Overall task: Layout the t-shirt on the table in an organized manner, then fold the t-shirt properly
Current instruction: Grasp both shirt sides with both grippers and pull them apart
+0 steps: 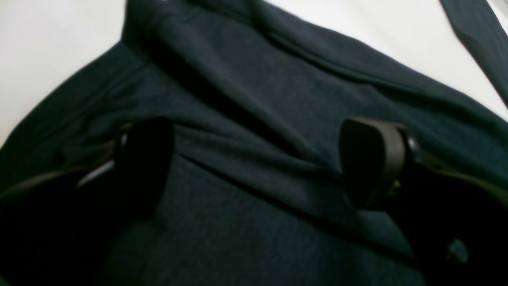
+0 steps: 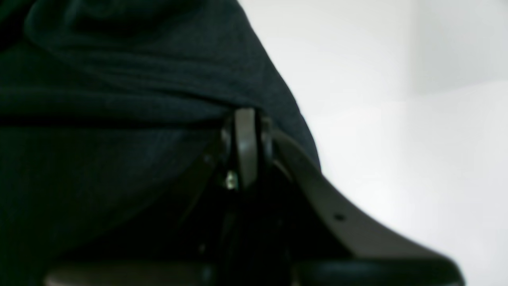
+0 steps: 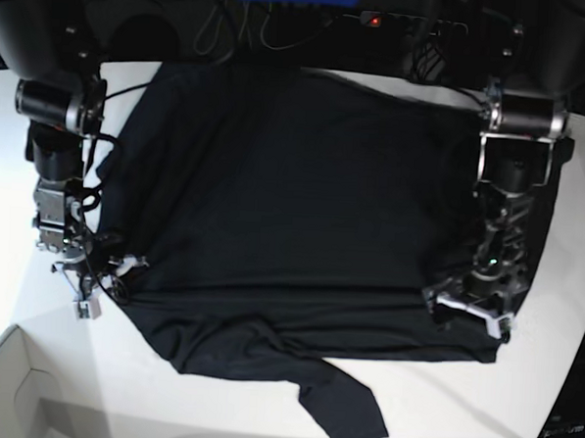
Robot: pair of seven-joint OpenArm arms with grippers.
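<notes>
Left wrist: my left gripper has its fingers spread wide over the t-shirt, grasping nothing; soft creased fabric, white table beyond.
Right wrist: right gripper clenched on the shirt's hem.
Base: shirt spread on the table, one sleeve trailing toward the near edge; cardboard box corner nearby.

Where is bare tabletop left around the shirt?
Bare table shows beside the right gripper, along the t-shirt hem near the box corner, and beyond the left gripper. The middle is all cloth.
</notes>
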